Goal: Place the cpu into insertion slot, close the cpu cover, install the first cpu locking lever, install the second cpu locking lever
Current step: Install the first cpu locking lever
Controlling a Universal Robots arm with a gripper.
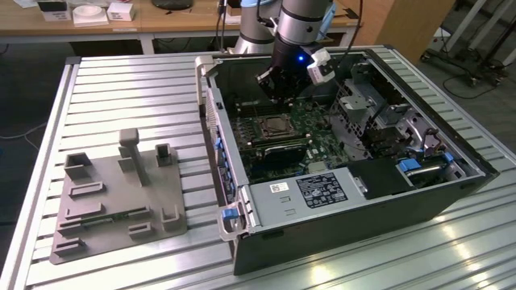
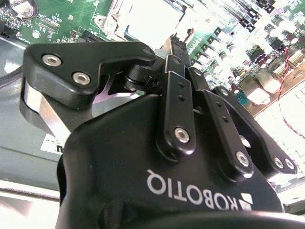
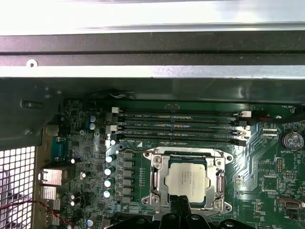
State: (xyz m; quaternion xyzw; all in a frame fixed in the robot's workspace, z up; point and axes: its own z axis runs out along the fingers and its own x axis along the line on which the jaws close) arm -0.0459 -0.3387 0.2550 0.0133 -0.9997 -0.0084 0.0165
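The cpu (image 3: pixel 187 177), a pale silvery square, lies in the insertion slot (image 1: pixel 277 125) on the green board inside the open computer case (image 1: pixel 339 199). The cpu cover (image 3: pixel 157 183) lies flat as a silvery frame around the chip, which shows through its window. In the second wrist view the slot (image 2: pixel 147 19) shows as a bright patch beyond the fingertips. My gripper (image 1: pixel 272 96) hangs above the board, just beside the slot on the exterior view's far side. Its black fingers (image 2: pixel 174 71) meet at the tip (image 3: pixel 180 204), shut with nothing between them.
Long memory slots (image 3: pixel 181 126) run beside the socket, with the case wall (image 3: pixel 152 57) beyond them. A drive cage and cables (image 1: pixel 387 121) fill the case on the exterior view's right. A grey parts fixture (image 1: pixel 121 193) stands on the slatted table (image 1: pixel 121 90).
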